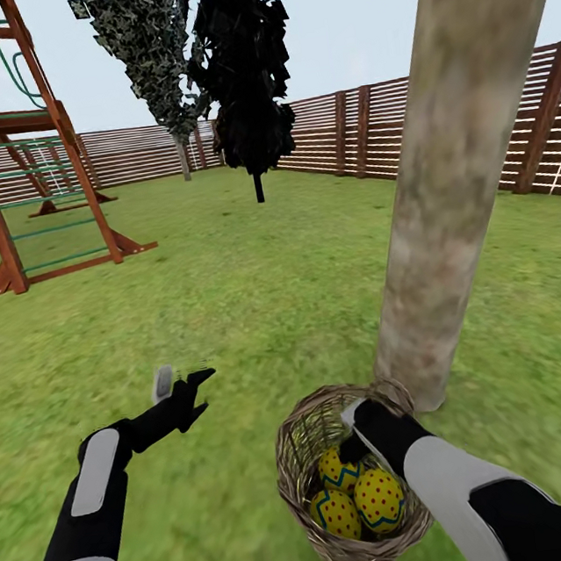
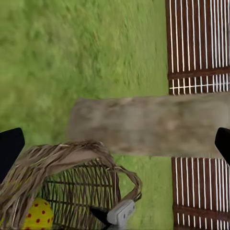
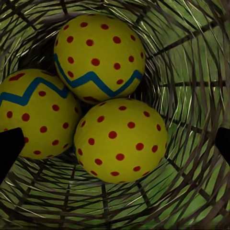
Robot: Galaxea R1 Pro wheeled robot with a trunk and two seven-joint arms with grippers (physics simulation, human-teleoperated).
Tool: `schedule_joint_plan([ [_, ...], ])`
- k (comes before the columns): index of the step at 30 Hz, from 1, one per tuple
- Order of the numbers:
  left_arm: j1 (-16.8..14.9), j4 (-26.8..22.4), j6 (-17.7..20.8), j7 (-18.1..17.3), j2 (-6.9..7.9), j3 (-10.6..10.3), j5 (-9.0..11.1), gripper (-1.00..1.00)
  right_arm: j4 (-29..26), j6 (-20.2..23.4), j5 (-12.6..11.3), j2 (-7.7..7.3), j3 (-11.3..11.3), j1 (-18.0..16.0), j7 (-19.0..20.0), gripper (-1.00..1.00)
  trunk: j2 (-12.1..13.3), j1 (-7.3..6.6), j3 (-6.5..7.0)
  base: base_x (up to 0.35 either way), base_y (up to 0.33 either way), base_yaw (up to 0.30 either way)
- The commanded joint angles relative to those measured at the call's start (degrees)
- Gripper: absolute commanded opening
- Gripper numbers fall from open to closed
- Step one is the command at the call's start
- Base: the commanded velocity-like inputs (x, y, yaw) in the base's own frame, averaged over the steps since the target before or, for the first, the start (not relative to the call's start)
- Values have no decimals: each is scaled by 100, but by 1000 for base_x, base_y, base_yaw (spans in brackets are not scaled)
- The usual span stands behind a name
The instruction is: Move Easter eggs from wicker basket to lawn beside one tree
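My left gripper (image 1: 191,390) hangs open and empty over the lawn (image 1: 231,305). All three eggs (image 1: 357,492) sit in the basket (image 1: 296,455) by the tree (image 1: 448,205). Right gripper (image 1: 352,430) is poised wide open above them, so next I drop and close on one.

The left arm reaches toward 1 o'clock, its hand (image 1: 191,390) spread open; the right arm stretches toward 11 o'clock, its hand (image 1: 357,425) open, fingers apart.

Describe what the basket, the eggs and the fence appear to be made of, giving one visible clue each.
Basket: woven wicker, matte brown-grey, open strands crossing. Eggs: smooth, slightly glossy painted shell, possibly plastic; yellow with red dots. Fence: brown wooden slats, horizontal with gaps.
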Motion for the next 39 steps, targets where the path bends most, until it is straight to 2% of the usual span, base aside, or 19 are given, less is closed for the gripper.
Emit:
schedule_joint_plan([
  [1,23,28,23,55,-1,8,63,100,22,31,94,3,22,-5,54,100,-2,-1,-5,0,0,0],
  [15,90,479,14,13,1,14,61,100,185,221,143,-13,17,2,44,100,-2,-1,-5,0,0,0],
  [20,90,577,15,13,3,18,74,100,173,212,162,-21,17,2,36,100,-9,12,-116,0,0,0],
  [29,90,572,23,13,8,20,79,100,117,124,162,-42,9,2,42,100,-12,17,-160,0,0,0],
  [39,90,572,23,13,8,19,79,100,115,125,161,-43,8,2,32,100,-25,43,-382,0,0,0],
])
